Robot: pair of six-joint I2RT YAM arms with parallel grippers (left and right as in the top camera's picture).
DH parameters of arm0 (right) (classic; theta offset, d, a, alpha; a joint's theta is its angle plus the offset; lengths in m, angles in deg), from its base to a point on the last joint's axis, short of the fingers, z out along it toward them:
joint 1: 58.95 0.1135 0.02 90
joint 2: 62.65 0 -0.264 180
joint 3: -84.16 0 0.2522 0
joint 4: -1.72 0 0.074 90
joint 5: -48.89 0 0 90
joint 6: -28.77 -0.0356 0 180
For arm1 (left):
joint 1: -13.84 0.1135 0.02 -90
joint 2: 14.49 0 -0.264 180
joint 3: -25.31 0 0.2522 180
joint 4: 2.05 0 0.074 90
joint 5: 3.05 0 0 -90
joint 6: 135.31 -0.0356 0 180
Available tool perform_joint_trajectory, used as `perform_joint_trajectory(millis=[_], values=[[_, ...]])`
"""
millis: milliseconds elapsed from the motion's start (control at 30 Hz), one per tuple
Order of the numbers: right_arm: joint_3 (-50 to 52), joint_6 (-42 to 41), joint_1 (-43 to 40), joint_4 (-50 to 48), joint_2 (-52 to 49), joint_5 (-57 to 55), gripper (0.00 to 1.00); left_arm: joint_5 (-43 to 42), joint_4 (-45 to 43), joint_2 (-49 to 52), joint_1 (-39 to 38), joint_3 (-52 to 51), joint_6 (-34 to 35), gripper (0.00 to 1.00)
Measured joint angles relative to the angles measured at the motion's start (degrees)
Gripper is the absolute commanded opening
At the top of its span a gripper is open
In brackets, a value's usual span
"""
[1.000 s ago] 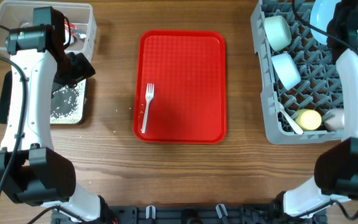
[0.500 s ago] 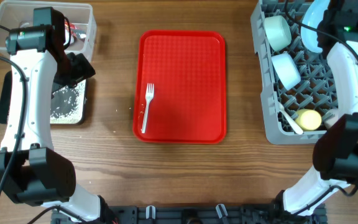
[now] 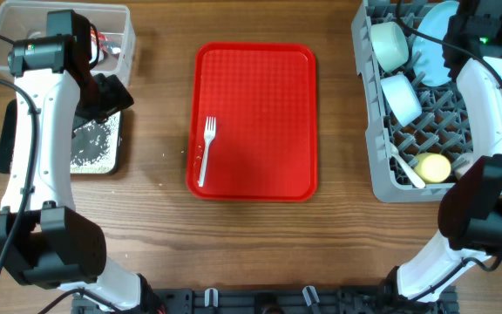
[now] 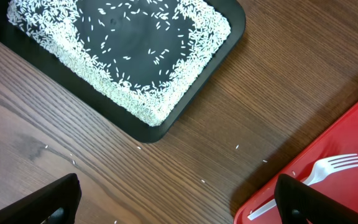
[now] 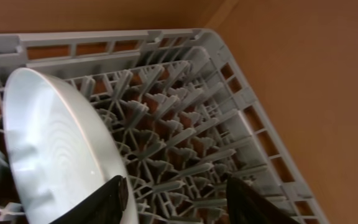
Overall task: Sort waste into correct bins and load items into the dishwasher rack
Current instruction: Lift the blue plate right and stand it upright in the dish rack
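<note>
black tray point(image 3: 120, 144): partly under left arm point(image 3: 37, 131) | plate point(image 5: 55, 149): cut off below

Bare wood point(image 3: 159, 105) beside red tray point(image 3: 260, 105) — rack point(image 3: 382, 187) crowded, plate point(image 5: 55, 143) just beside right claw point(image 5: 179, 196).

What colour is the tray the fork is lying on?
Red. The tray shows best in the overhead view.

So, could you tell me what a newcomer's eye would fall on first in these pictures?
First, the bright red tray in the middle of the table, bare but for a white fork near its left edge. Next, the grey rack on the right, where a light-blue plate stands on edge among the tines beside the open right gripper. At the left, a black tray holds white rice.
</note>
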Motion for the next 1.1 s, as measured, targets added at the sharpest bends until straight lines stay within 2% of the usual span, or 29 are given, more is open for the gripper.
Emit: perform_joint_trajectory(millis=[200, 333, 667, 867, 967, 1100], values=[[0.0, -2.6, -0.1, 2.3, 0.1, 5.9, 0.58, 0.0, 0.0, 0.0, 0.0, 0.0, 0.0, 1.0], [0.2, -3.5, 0.0, 3.2, 1.8, 10.7, 0.66, 0.0, 0.0, 0.0, 0.0, 0.0, 0.0, 1.0], [0.2, -6.1, 2.0, 5.2, 20.3, 22.3, 0.69, 0.0, 0.7, 0.0, 0.0, 0.0, 0.0, 1.0], [0.0, -8.2, 2.5, 9.8, 22.2, 34.0, 0.69, 0.0, 0.6, 0.0, 0.0, 0.0, 0.0, 1.0], [0.1, -9.1, 4.8, 12.6, 21.7, 39.1, 0.69, 0.0, 0.7, 0.0, 0.0, 0.0, 0.0, 1.0], [0.1, -9.5, 11.9, 16.0, 21.6, 43.0, 0.7, 0.0, 0.7, 0.0, 0.0, 0.0, 0.0, 1.0]])
